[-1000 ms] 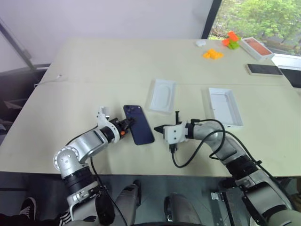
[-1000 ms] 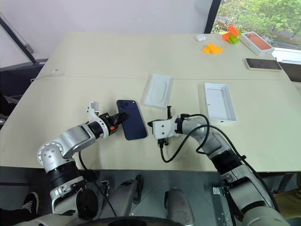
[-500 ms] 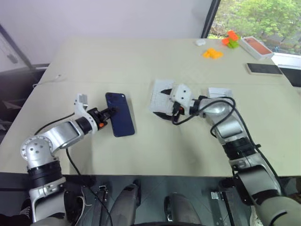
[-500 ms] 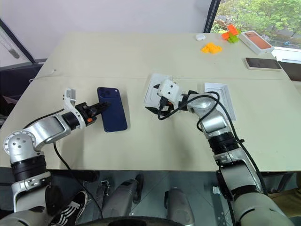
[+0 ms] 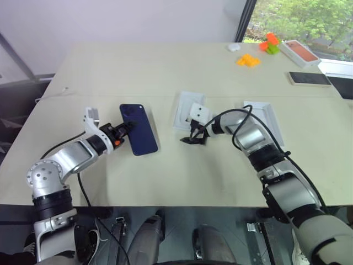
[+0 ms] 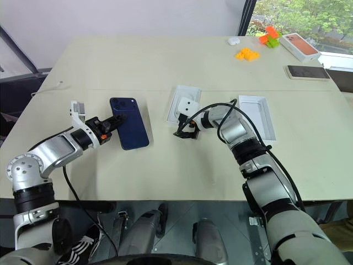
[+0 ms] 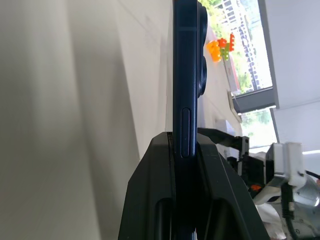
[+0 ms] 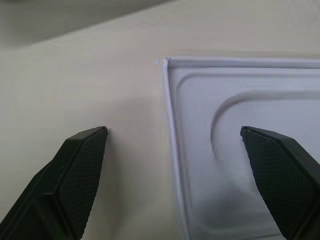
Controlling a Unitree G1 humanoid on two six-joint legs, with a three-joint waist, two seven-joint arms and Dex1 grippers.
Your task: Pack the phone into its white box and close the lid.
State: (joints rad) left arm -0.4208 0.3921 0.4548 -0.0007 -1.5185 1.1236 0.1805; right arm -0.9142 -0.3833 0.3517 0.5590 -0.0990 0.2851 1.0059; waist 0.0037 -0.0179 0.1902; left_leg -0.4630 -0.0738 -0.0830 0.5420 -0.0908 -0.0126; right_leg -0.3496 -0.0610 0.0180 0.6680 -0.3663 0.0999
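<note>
My left gripper [image 5: 122, 131] is clamped on the navy phone [image 5: 139, 128], glossy back up, its held edge hidden between the fingers. My right gripper [image 6: 185, 132] stands spread wide at the near corner of the white box [image 6: 182, 103], whose tray with its rounded recess is empty. The lid [image 6: 255, 117] lies apart on the worktop [image 5: 165, 72], partly hidden by my right arm.

No legible text, label, brand, number or sign appears on any surface, including the dark navy-blue slim smartphone [image 5: 139, 129] and the shallow white rectangular cardboard box [image 5: 187, 111].
</note>
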